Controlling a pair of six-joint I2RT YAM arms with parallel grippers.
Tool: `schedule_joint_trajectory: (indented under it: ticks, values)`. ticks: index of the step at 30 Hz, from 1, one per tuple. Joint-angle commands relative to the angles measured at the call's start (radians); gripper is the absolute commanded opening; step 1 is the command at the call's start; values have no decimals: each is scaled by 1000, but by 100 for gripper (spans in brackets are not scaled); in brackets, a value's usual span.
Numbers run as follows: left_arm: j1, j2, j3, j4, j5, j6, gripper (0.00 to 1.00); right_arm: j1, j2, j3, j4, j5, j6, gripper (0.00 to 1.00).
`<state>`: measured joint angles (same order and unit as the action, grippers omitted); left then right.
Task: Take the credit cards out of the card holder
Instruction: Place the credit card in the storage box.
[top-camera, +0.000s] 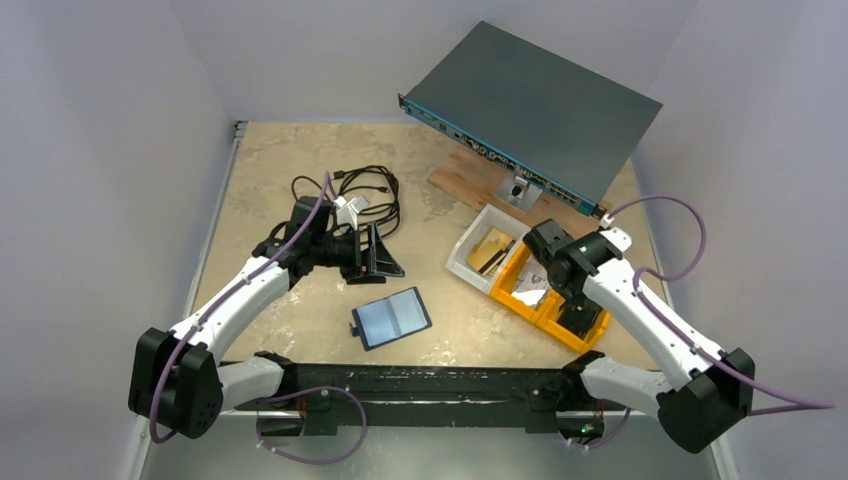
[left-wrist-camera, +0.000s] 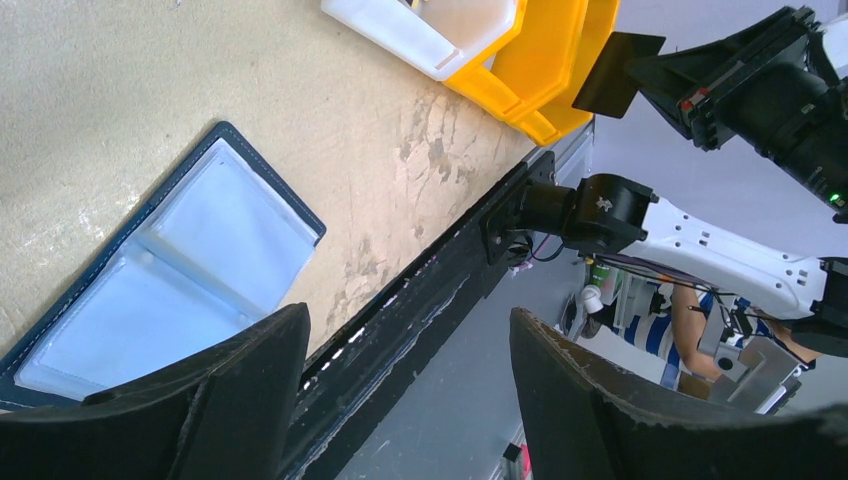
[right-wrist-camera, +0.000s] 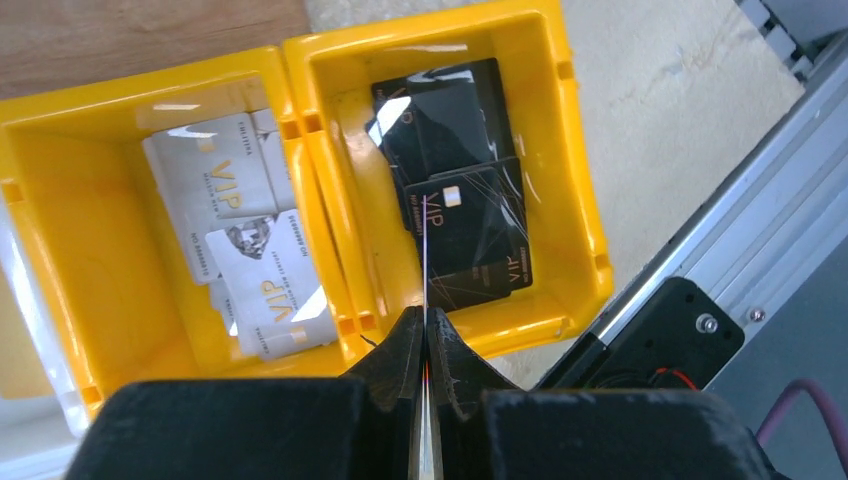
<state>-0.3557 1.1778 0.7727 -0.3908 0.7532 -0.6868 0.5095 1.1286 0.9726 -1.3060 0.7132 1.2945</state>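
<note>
Right end effector (right-wrist-camera: 425, 335) is pinching a dark card (left-wrist-camera: 618, 72), fingers pressed together on it, above the yellow bins (right-wrist-camera: 575, 200). Meanwhile the left end effector (left-wrist-camera: 405, 320) is hanging spread and empty over the mottled beige desk (top-camera: 300, 320). Just beyond the black rail (top-camera: 420, 385) at the near edge, the card holder (top-camera: 392, 318) is lying open and flat with its pale blue inside facing up. Its long axis is running left to right, the right end angling slightly away. Farther back, a grey box (top-camera: 540, 100) is sitting over a wooden board (top-camera: 470, 180), with pale walls (top-camera: 100, 150) closing in the sides.
</note>
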Motion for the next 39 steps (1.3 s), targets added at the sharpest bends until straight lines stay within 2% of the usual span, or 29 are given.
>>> schedule_joint_trajectory:
  ticks: [1,5,11,19,20,24,28,35,39]
  values:
    - [-3,-18,34,-2,5,24,72,-11,-100,-53,-42,12,157,0]
    - [-4,-18,33,1,8,21,72,-11,-150,-88,-43,40,242,0]
    - [-3,-20,32,-3,10,22,72,-15,-136,-133,-42,99,373,0]
    - [-3,-30,33,-23,5,34,72,-46,-99,-161,-23,143,384,0]
    - [-3,-30,32,-23,4,33,72,-47,-84,-164,-18,139,382,3]
    - [-3,-29,33,-25,3,35,72,-47,-60,-165,-7,131,368,25]
    - [-3,-28,33,-24,1,32,72,-46,-69,-145,71,119,254,42]
    - [-6,-25,25,-21,-3,30,73,-47,-84,-119,143,32,90,58]
    - [-25,-22,20,-42,-57,29,73,-47,-155,-150,262,-62,-66,68]
